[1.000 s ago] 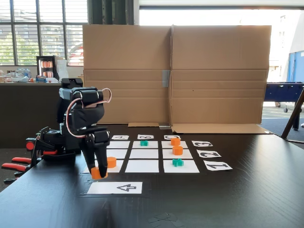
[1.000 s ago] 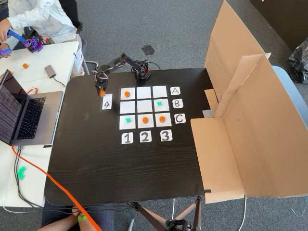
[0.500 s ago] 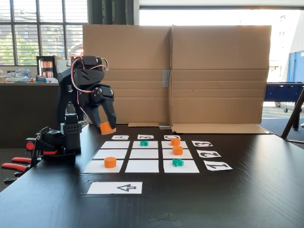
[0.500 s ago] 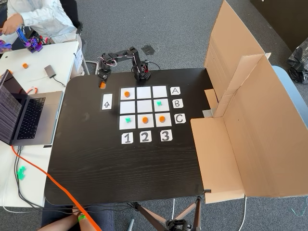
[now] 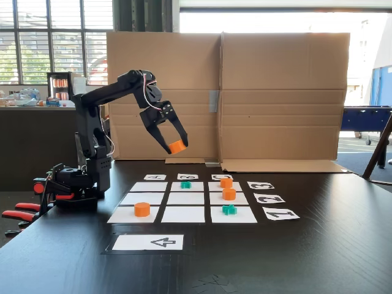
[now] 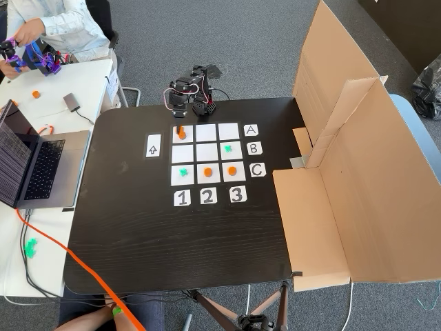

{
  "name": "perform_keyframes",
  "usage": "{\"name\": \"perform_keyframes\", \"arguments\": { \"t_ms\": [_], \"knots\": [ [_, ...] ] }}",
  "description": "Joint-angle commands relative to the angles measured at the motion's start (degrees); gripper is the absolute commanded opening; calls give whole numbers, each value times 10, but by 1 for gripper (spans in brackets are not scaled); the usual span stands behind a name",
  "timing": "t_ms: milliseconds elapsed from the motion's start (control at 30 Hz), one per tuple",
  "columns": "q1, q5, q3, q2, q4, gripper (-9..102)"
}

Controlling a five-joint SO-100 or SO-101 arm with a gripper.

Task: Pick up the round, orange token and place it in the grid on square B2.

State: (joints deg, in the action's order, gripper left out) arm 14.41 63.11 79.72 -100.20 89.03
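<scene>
Green cross tokens (image 5: 229,209) and orange pieces sit on the grid (image 5: 184,198) near the table's (image 5: 318,245) far edge; arm raised, gripper (image 5: 177,147) clenched on the round, orange token (image 5: 177,146), well above the grid (image 5: 185,198).

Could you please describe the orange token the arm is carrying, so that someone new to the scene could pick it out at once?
Start at the black table with its grid of white paper squares, then look up to the black robot arm on the left in a fixed view. The round, orange token sits pinched between the fingers of the gripper. It alone is in the air; the other orange tokens rest on squares.
</scene>
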Motion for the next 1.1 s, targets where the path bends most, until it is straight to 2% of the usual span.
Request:
{"name": "perform_keyframes", "arguments": {
  "t_ms": [0,367,1067],
  "knots": [
    [-48,34,-4,11,2,-1],
    [-149,120,-24,144,-20,-1],
    [-200,157,-18,327,-72,-1]
  ]
}}
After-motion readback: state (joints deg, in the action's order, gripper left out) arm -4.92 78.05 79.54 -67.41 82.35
